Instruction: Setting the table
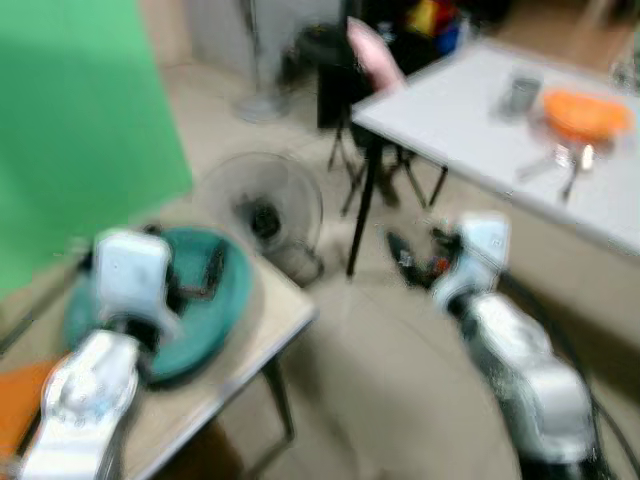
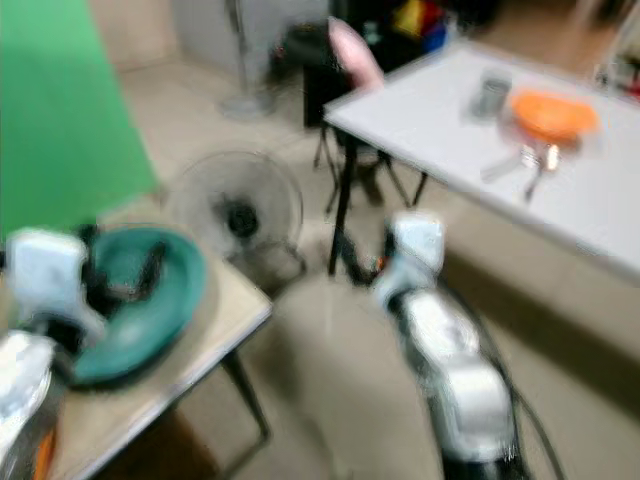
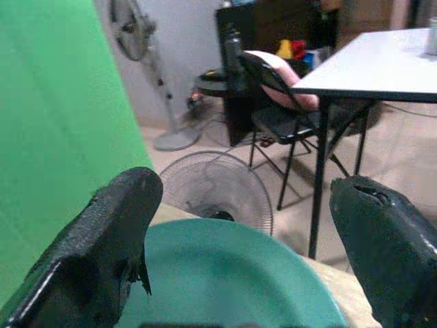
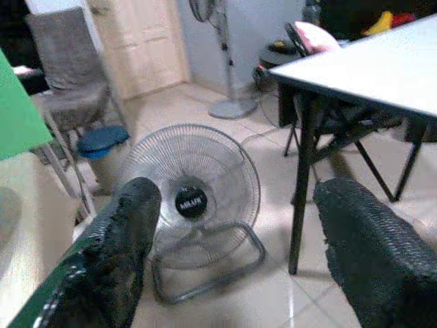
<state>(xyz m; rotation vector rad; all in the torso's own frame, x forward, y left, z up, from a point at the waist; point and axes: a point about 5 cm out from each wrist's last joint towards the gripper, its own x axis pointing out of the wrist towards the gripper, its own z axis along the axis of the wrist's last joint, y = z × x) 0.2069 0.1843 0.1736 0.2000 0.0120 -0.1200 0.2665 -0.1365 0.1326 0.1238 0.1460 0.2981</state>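
- Left gripper [image 3: 239,266]: jaws apart, nothing between them; it is over the teal plate [image 3: 225,280], black fingers [image 3: 102,253] level.
- Teal plate sits on a small beige side table [image 1: 270,320] at the robot's left, next to a green screen [image 1: 80,130]. Whether the fingers touch the plate cannot be told; head views are blurred.
- Something orange [image 1: 20,400] lies at the near left edge of that side table; too blurred to name.
- Right gripper [image 4: 232,246]: jaws apart, empty, held in open air above the tiled floor, between the side table and the white table [image 1: 470,120].
- Floor fan [image 4: 191,205] stands on the tiles just beyond the side table, ahead of the right gripper's fingers.
- White table, far right, well apart from both grippers: carries an orange bowl [image 1: 583,112], a grey cup [image 1: 520,93] beside it, and cutlery [image 1: 575,178] toward the near edge, details smeared.
- Black folding chair [image 3: 273,102] with something pink draped on it stands at the white table's far end.
- Pedestal fan [image 3: 147,68] stands against the back wall.
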